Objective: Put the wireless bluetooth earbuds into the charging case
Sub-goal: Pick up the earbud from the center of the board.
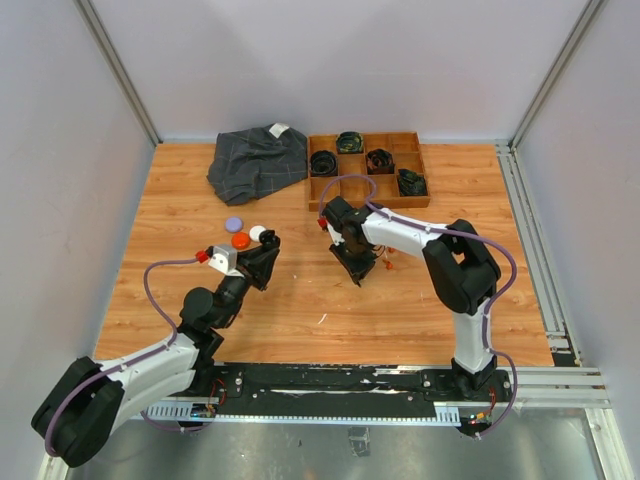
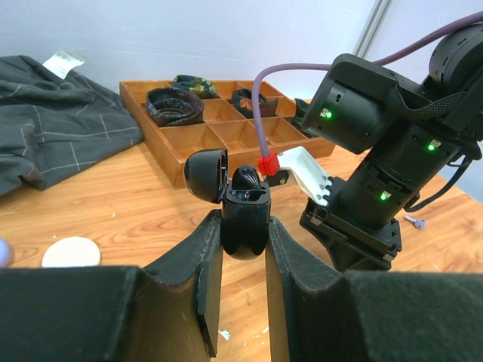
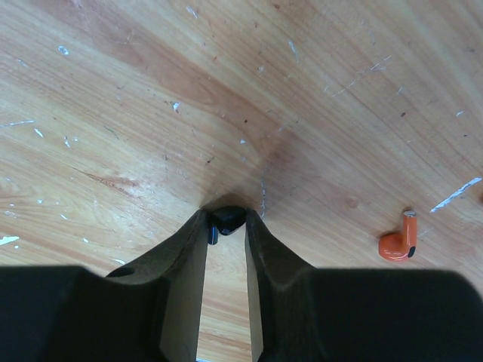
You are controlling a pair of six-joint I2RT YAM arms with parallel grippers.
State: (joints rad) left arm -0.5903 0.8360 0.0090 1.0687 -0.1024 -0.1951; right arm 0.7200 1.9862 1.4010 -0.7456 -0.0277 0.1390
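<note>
My left gripper (image 2: 243,240) is shut on the black charging case (image 2: 245,219) and holds it upright above the table, left of centre in the top view (image 1: 270,243). The case's lid (image 2: 205,175) is flipped open to the left, and a black earbud (image 2: 245,179) sits in it. My right gripper (image 3: 226,223) points down at the tabletop, its tips pinched on a small black earbud (image 3: 229,217) that lies on the wood. An orange earbud (image 3: 398,245) lies free to its right. A tiny purple earbud (image 2: 415,222) lies beyond the right arm.
A wooden compartment tray (image 1: 392,191) with black coiled belts stands at the back, and a dark cloth (image 1: 258,162) is bunched to its left. Purple (image 1: 234,224), orange (image 1: 240,241) and white (image 1: 257,233) pucks lie by the left gripper. The right arm's wrist (image 2: 377,151) is close by, to the right of the case.
</note>
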